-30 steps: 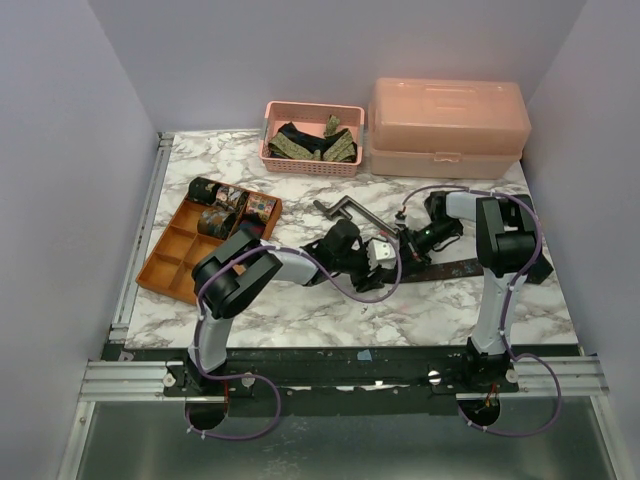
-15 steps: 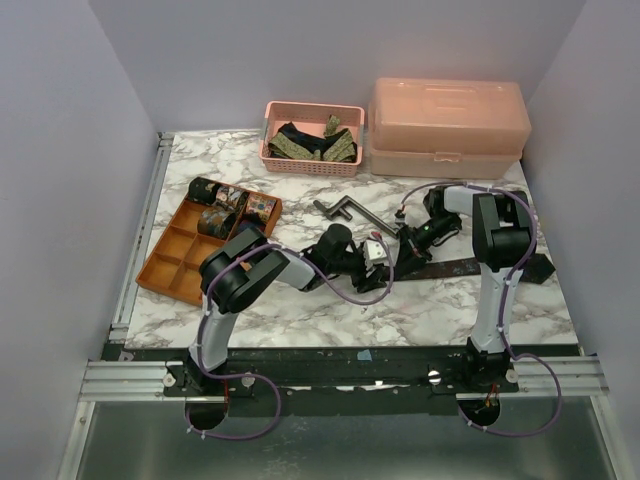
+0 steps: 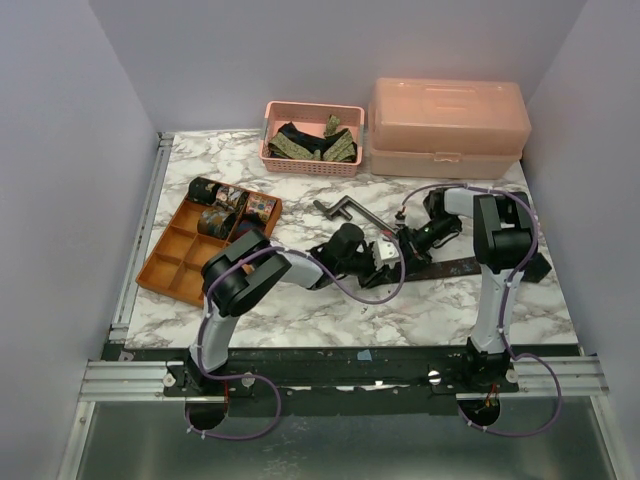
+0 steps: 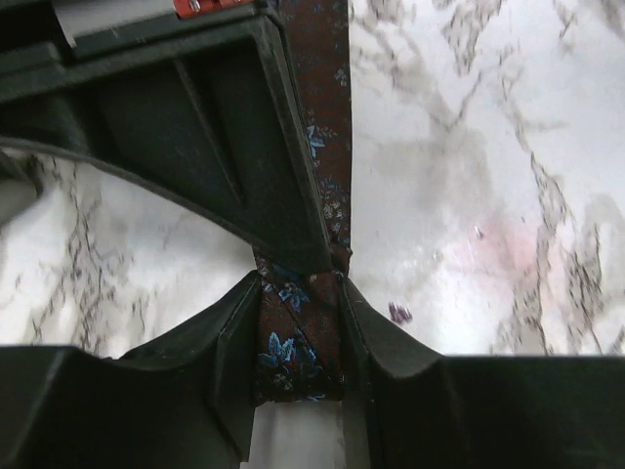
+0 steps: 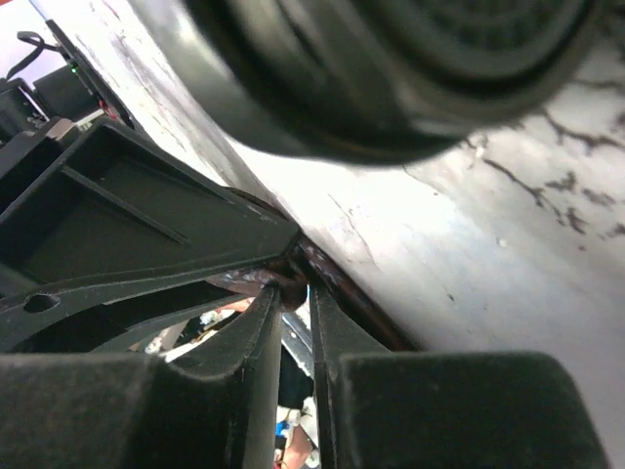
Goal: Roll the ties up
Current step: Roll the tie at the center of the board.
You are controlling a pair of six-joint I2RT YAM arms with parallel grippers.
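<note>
A dark brown tie [image 3: 470, 266] lies as a flat strip on the marble, running right from the two grippers at the table's middle. In the left wrist view its blue-flowered end [image 4: 327, 117] passes between my fingers [image 4: 234, 337]. My left gripper [image 4: 298, 293] [image 3: 384, 262] is shut on it. My right gripper [image 3: 402, 248] meets it tip to tip. Its jaws [image 5: 295, 293] stand a narrow slit apart with brown fabric at the tips, and whether they pinch it is unclear. Rolled ties [image 3: 225, 205] sit in the orange tray [image 3: 165, 265].
A pink basket [image 3: 355, 172] at the back holds several loose ties. A large pink lidded box [image 3: 448, 125] stands to its right. A grey crank-shaped bar [image 3: 345, 210] lies just behind the grippers.
My left gripper has closed onto the tie's end and edged toward the right gripper. The right jaws have parted slightly.
</note>
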